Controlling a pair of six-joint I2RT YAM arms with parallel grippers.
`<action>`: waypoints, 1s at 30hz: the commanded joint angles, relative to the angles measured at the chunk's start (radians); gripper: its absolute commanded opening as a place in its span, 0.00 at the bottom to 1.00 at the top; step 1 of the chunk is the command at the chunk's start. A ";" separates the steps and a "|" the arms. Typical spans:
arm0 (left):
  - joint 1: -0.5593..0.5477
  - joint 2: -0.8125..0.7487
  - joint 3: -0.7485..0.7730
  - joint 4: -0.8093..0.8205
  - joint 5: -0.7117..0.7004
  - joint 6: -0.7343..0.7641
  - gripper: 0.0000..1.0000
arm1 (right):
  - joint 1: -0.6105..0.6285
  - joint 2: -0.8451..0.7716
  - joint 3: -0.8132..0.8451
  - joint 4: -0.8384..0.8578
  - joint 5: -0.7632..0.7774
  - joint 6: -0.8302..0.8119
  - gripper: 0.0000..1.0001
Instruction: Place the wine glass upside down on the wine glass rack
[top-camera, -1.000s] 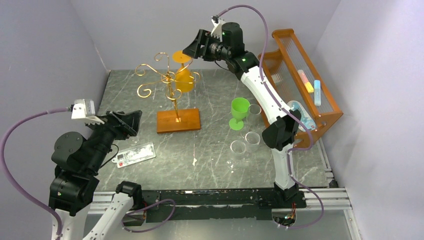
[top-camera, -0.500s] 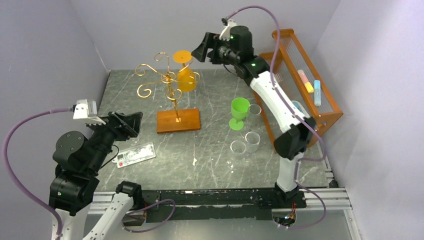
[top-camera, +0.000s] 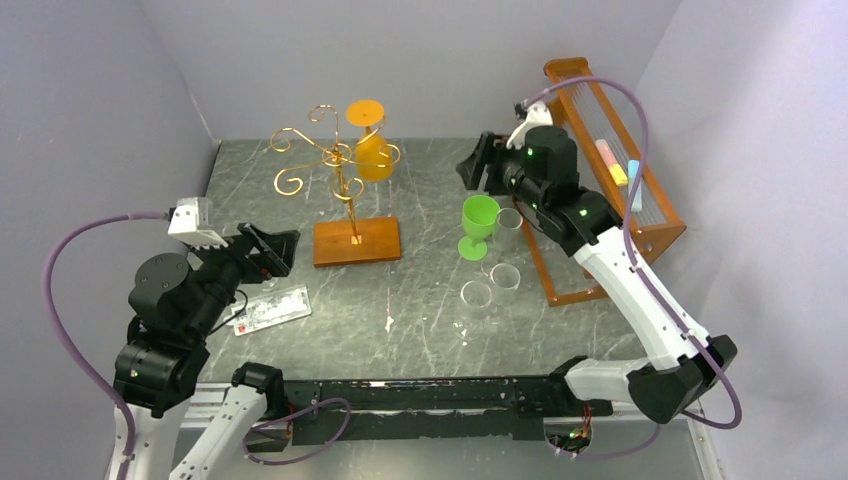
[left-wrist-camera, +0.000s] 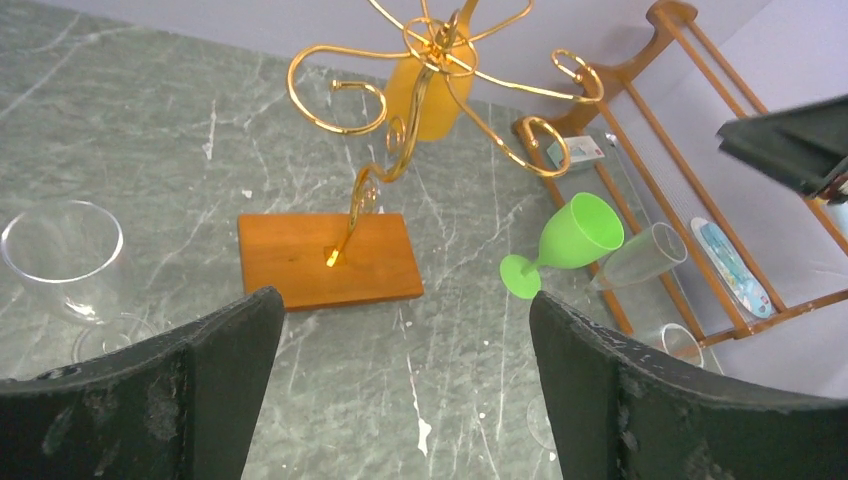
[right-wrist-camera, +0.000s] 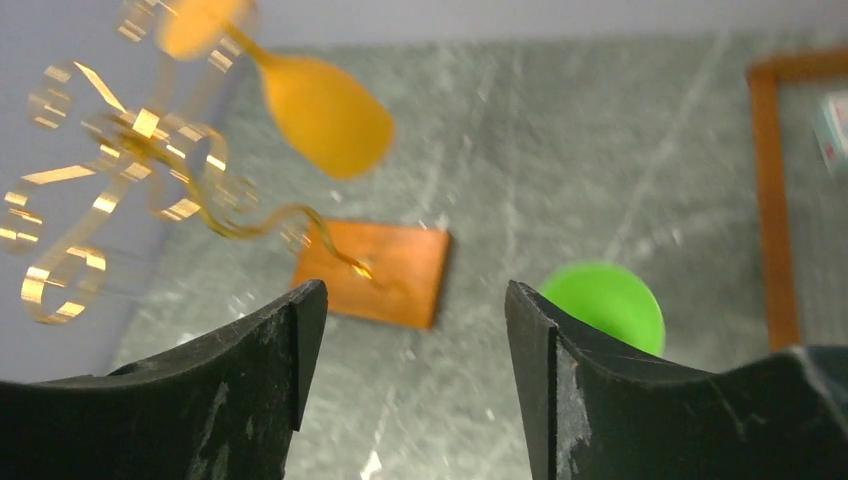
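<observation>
The gold wire wine glass rack (top-camera: 335, 160) stands on its orange-brown wooden base (top-camera: 356, 241) at the table's middle back. An orange wine glass (top-camera: 371, 152) hangs upside down from one of its scroll arms, foot up; it also shows in the left wrist view (left-wrist-camera: 428, 90) and the right wrist view (right-wrist-camera: 320, 108). A green wine glass (top-camera: 478, 225) stands upright to the right of the base. My right gripper (top-camera: 472, 170) is open and empty, above and just left of the green glass (right-wrist-camera: 605, 305). My left gripper (top-camera: 275, 250) is open and empty, left of the base (left-wrist-camera: 328, 260).
A large orange slatted shelf (top-camera: 600, 170) holding small items stands at the right. Several clear glasses (top-camera: 492, 285) stand near the green glass. Another clear glass (left-wrist-camera: 62, 260) and a flat packet (top-camera: 268, 308) lie by my left gripper. Grey walls enclose the table.
My right gripper has drawn back from the hanging orange glass, moving right and down toward the green glass. My left arm has shifted slightly right.
</observation>
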 joint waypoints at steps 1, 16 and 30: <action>-0.004 -0.023 -0.035 0.011 0.052 -0.026 0.97 | -0.005 -0.037 -0.105 -0.175 0.101 -0.067 0.68; -0.003 -0.010 -0.033 0.013 0.038 -0.062 0.93 | 0.121 0.230 -0.049 -0.198 0.322 -0.075 0.57; -0.004 -0.002 -0.036 0.019 0.019 -0.046 0.92 | 0.125 0.418 -0.025 -0.158 0.316 -0.077 0.39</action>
